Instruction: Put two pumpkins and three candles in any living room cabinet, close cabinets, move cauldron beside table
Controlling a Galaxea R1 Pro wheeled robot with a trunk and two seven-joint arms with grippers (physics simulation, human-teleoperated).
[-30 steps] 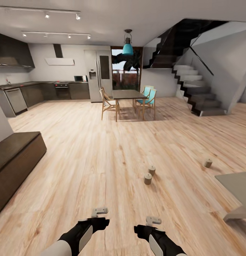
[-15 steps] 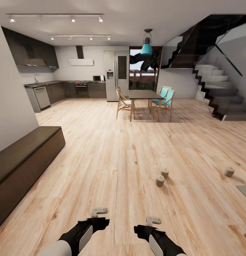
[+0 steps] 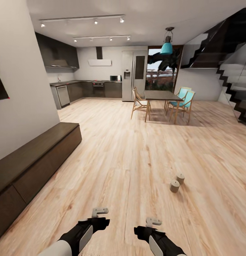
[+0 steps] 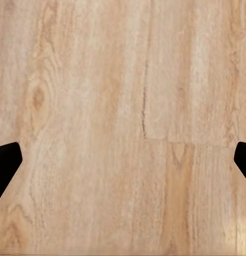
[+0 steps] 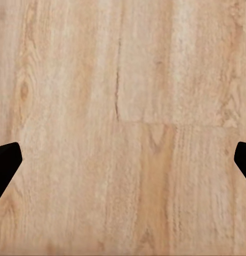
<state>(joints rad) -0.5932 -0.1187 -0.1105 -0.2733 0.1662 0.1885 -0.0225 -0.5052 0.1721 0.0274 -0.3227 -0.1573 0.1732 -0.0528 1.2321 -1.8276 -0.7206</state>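
Transit step: your left hand [image 3: 100, 212] and right hand [image 3: 153, 222] hang spread, empty; next, keep turning left, toward the long low cabinet by the wall.

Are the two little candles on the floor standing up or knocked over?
Standing up. Both candles sit on their flat ends on the wooden floor, round tops facing up, close beside each other.
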